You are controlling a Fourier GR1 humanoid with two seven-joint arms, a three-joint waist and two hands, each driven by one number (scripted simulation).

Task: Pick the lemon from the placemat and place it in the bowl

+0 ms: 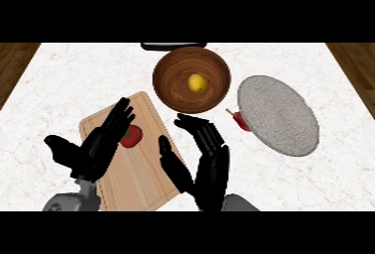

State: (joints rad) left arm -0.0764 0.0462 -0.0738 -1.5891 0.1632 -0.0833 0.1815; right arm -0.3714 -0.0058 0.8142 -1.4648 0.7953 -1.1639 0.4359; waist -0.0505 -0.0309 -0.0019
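In the wooden bowl [173, 92], at the far middle of the marble worktop [315, 183], lies the lemon [196, 82], off the grey round placemat [282, 116] that sits just right of the bowl with a small red fruit [241, 121] at its left edge. The left robot hand [99, 144] hovers over a wooden cutting board [139, 183], fingers straight and apart, partly covering a red fruit [132, 137] on that board. The right robot hand [207, 154] hangs just near of the bowl, fingers bent and close together, holding nothing.
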